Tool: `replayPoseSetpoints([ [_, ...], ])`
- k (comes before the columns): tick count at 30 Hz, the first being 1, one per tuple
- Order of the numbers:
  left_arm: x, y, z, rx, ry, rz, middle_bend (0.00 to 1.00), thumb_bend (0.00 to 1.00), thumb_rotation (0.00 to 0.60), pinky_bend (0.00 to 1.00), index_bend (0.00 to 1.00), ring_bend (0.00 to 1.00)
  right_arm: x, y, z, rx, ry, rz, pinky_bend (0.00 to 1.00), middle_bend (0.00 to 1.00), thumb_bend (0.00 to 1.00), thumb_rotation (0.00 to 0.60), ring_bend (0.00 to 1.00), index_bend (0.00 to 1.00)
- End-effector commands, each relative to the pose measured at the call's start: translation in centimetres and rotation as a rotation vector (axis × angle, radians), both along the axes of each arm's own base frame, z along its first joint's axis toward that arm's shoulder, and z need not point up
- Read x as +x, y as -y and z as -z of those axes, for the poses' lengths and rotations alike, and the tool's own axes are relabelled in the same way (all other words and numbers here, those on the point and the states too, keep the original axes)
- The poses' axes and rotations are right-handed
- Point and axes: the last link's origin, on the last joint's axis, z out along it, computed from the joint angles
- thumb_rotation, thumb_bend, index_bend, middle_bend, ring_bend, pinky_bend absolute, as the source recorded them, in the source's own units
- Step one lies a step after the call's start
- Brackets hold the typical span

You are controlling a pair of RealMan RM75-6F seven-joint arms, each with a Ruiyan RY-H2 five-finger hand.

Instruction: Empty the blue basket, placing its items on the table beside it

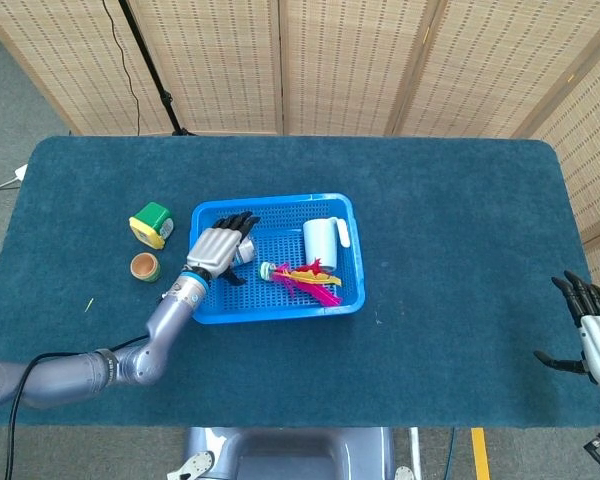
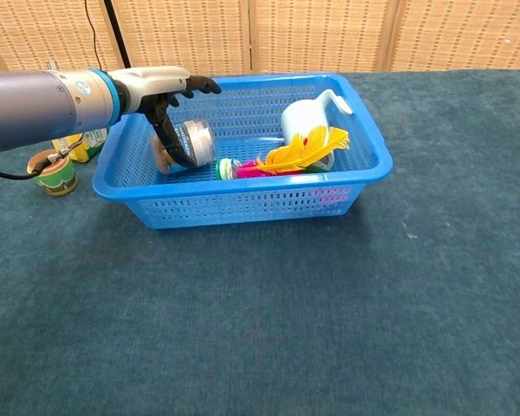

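The blue basket [image 1: 276, 309], a rectangular plastic one with perforated walls, sits left of centre on the dark teal, felt-like table [image 1: 450, 230], its long axis running left to right. Inside, at its left end, a small cylindrical can [image 2: 189, 144] lies on its side, its axis along the basket's length and its silvery end facing right. The left hand [image 2: 160, 91] reaches over the basket's left rim; its thumb hooks down in front of the can and the dark fingers [image 2: 204, 85] extend above it, though whether it truly grips the can I cannot tell. A feathered shuttlecock [image 2: 282, 156], yellow and magenta with a green-and-white base, lies lengthwise in the middle, base pointing left. A pale blue cup [image 2: 308, 117] with a handle lies at the right end. Outside, to the basket's left, rest a green-and-yellow box [image 1: 151, 224] and a small round brown cup [image 1: 144, 266]. The right hand [image 1: 590, 330] hovers at the table's right edge, fingers spread, holding nothing.
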Motion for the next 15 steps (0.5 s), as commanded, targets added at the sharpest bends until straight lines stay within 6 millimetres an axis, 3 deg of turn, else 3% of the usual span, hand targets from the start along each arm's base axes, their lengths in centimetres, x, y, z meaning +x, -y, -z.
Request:
replayPoseSetpoints([
  [1,-0.2,-0.1,0.5,-0.009,0.002,-0.018,0.0,0.12,0.6,0.13,0.0,0.0,0.0,0.0,0.0,0.0,0.0,0.001,0.0,0.0,0.0,0.6,0.0,0.0],
  [10,-0.6,-0.5,1.5,-0.022,0.006,-0.062,0.0,0.13,0.6,0.14,0.0,0.0,-0.1,0.1,0.0,0.001,-0.001,0.005,0.0,0.0,0.0,0.6,0.0,0.0],
  [15,-0.6,-0.7,2.1,0.0,0.002,-0.077,0.0,0.2,0.6,0.29,0.0,0.0,-0.2,0.1,0.1,0.004,-0.003,0.011,0.0,0.0,0.0,0.6,0.0,0.0],
])
